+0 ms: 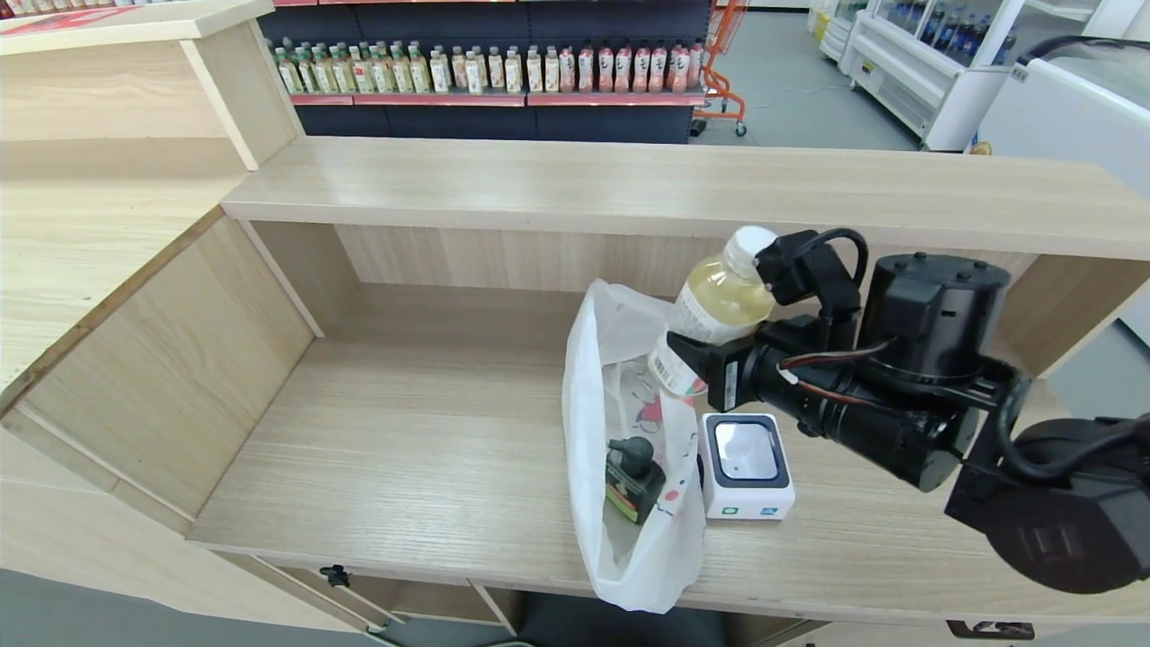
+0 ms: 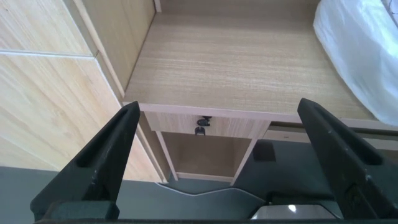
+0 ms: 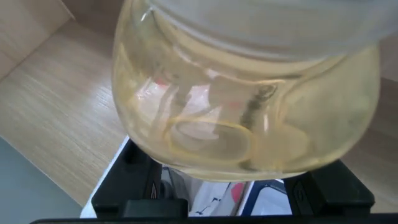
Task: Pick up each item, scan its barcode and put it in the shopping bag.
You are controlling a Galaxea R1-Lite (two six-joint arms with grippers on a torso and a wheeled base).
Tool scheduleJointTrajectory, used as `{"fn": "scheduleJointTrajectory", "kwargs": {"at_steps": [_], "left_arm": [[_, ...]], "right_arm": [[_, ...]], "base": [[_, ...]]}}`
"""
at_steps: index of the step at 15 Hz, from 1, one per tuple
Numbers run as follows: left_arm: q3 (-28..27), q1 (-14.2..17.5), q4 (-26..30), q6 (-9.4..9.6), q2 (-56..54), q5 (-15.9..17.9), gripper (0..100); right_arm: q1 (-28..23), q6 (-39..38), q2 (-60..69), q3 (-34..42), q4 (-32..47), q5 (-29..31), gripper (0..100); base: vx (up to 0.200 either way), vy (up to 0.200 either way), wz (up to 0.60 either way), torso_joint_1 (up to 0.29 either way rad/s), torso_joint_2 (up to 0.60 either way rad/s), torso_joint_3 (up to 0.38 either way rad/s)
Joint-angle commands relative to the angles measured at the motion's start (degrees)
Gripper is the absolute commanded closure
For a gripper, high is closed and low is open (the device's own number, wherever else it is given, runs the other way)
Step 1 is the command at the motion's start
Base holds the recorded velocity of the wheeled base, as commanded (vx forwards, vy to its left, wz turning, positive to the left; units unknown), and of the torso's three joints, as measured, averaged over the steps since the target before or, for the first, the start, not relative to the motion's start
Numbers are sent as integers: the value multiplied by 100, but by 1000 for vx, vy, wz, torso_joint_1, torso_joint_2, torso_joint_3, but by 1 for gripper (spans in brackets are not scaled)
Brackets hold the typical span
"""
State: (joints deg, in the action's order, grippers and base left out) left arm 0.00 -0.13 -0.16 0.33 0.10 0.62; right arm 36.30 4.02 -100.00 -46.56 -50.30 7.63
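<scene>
My right gripper (image 1: 696,355) is shut on a clear bottle (image 1: 714,310) of pale yellow drink with a white cap, held tilted above the counter between the shopping bag (image 1: 597,395) and the white barcode scanner (image 1: 746,465). Seen from the right wrist, the bottle's cap and shoulder are very close, the bottle gripped between my fingers. The white plastic bag lies open on the wooden counter (image 1: 404,449); a dark pump bottle (image 1: 633,481) rests inside it. My left gripper (image 2: 221,155) hangs open above and out past the counter's front edge, with nothing between its fingers.
The scanner stands just right of the bag, under my right arm. A raised wooden ledge (image 1: 629,184) runs along the back of the counter and a side panel (image 1: 171,368) closes its left. A corner of the bag (image 2: 364,50) shows in the left wrist view.
</scene>
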Motion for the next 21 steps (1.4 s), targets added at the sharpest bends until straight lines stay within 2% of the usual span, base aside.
{"fn": "scheduleJointTrajectory", "kwargs": {"at_steps": [1,8,13,18,21], "left_arm": [[0,-4,-2,2,-1,-1,0],[0,-4,-2,2,-1,-1,0],[0,-4,-2,11,-1,-1,0],[0,-4,-2,11,-10,-1,0],[0,-4,-2,11,-1,-1,0]], "right_arm": [[-124,2,-617,15,-367,-60,100],[-282,-341,-1136,76,-824,-332,100],[-255,-420,-1487,534,-1685,-376,100],[-264,-350,-2085,1272,-3074,-350,100],[-282,-103,-2305,1360,-3416,-359,100]], "base": [[0,0,0,0,0,0],[0,0,0,0,0,0],[0,0,0,0,0,0],[0,0,0,0,0,0],[0,0,0,0,0,0]]}}
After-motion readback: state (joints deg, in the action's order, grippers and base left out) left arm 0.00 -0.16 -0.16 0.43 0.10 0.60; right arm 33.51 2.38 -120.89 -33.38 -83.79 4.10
